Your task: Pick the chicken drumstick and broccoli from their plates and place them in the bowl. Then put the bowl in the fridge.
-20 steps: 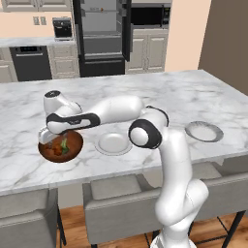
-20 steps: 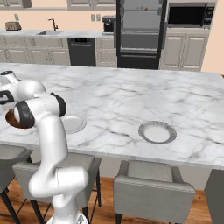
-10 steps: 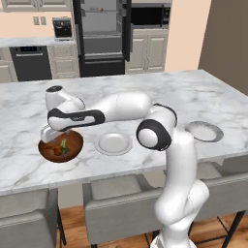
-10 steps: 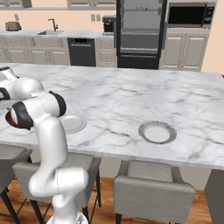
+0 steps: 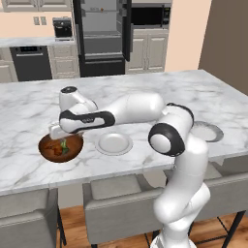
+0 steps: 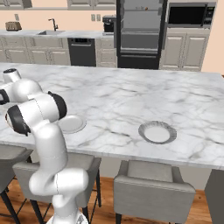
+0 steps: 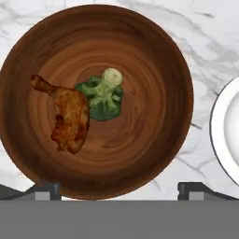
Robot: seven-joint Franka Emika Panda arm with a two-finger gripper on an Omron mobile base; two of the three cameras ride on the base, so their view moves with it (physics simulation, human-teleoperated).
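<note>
The dark wooden bowl (image 5: 60,147) stands on the marble island near its front left. In the hand view the bowl (image 7: 95,100) lies straight below me. Inside it rest the chicken drumstick (image 7: 70,119) and, touching it, the broccoli (image 7: 102,95). My gripper (image 5: 57,131) hovers just above the bowl. It is open, its fingertips (image 7: 46,189) spread wide, and the gripper (image 7: 119,191) has nothing between them. Both plates are bare: one plate (image 5: 114,143) sits right of the bowl, the other plate (image 5: 208,131) at the island's right end. The fridge (image 5: 101,36) stands behind with doors open.
The near plate (image 7: 228,130) edges into the hand view on the right. Grey stools (image 5: 121,203) line the island's front edge. A black dishwasher (image 5: 30,62) and a microwave (image 6: 189,15) flank the fridge (image 6: 140,33). From the right base view, both plates (image 6: 71,124) (image 6: 157,132) lie on the marble.
The hand has lifted slightly and drifted a little right above the bowl. Its jaws stay wide. Drumstick, broccoli and bowl have not moved.
</note>
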